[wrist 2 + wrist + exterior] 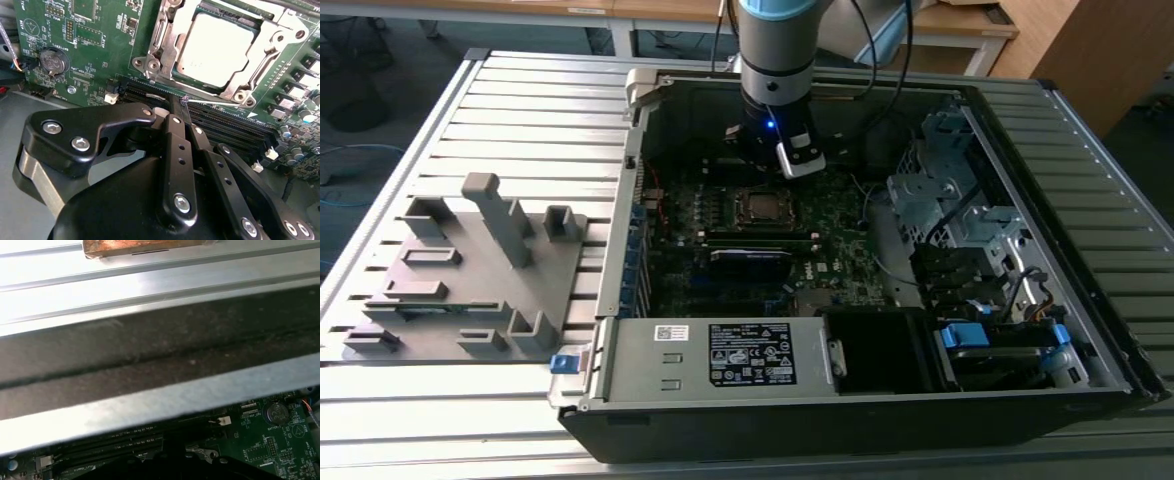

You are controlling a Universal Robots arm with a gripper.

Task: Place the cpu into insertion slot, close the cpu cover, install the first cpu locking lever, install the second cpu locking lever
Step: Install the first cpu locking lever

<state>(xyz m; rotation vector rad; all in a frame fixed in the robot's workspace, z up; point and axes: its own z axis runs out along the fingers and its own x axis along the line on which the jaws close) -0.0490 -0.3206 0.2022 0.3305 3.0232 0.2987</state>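
Note:
The cpu (220, 47), a dull silver square, lies in the insertion slot (758, 206) on the green motherboard. The cpu cover (167, 30), a silver frame, lies flat over the chip's edges. A thin wire locking lever (220, 103) runs along the socket's edge that faces the gripper. My gripper (182, 102) has its black fingers (175, 135) together, their tips touching the free end of that lever. In the exterior view the gripper (783, 168) hangs just beyond the socket's far edge, inside the open computer case.
Long black memory slots (230, 127) lie between the gripper and the socket. A coin battery (52, 60) sits on the board. The case wall (160, 365) stands close by. A drive cage (947, 190) is on the exterior view's right, a grey fixture (467, 270) on its left.

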